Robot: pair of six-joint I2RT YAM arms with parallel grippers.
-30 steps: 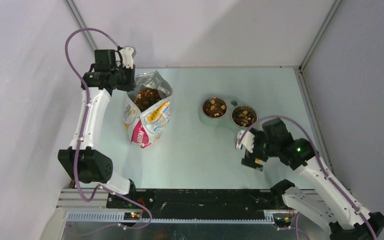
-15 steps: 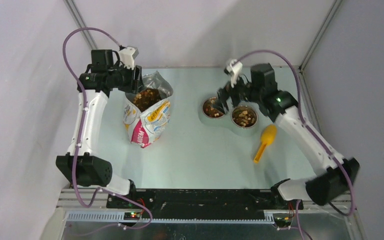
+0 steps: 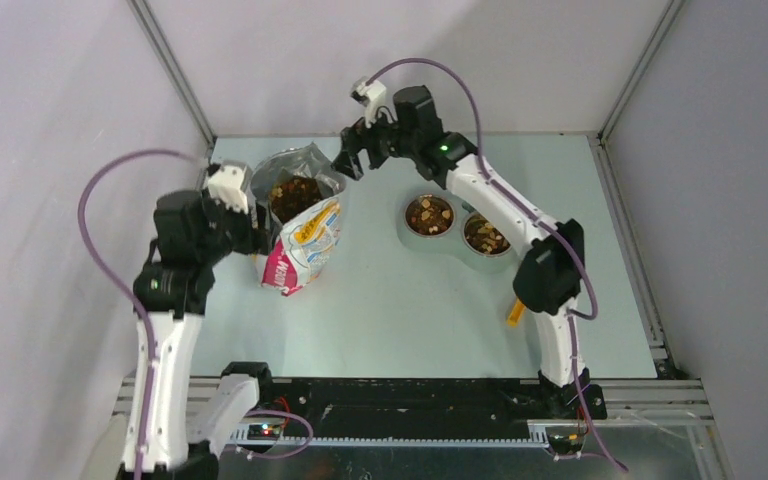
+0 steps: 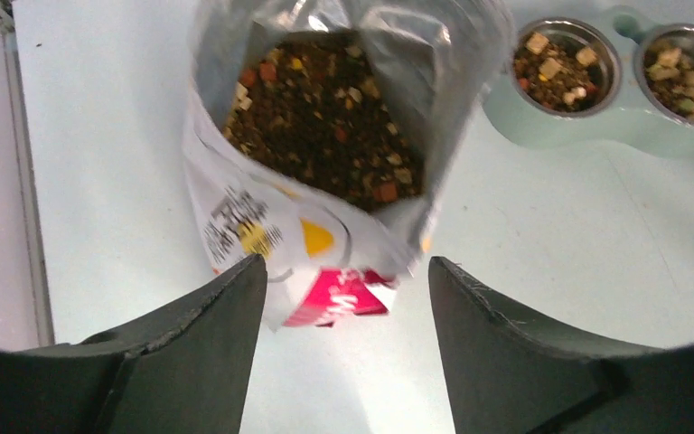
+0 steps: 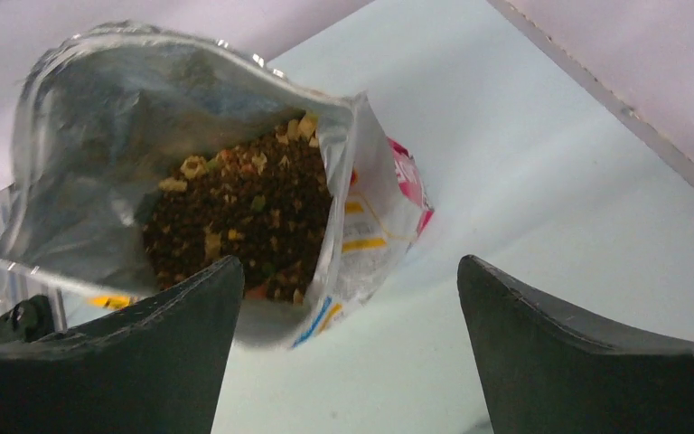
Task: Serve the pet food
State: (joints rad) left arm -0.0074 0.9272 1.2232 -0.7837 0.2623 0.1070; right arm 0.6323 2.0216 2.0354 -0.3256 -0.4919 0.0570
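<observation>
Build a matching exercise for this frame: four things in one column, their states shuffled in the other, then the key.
Things
1. foil bag
2. twin bowl
3. yellow scoop
4. right gripper

States
a. mostly hidden, only a tip showing
b. upright, top open
c. open, empty, near the bag's mouth
d. kibble in both cups

Pairs: 1-b, 2-d, 3-a, 4-c

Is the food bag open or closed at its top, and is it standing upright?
Open and upright. The bag stands on its base, its foil mouth spread wide, and kibble shows inside in all three views.
</observation>
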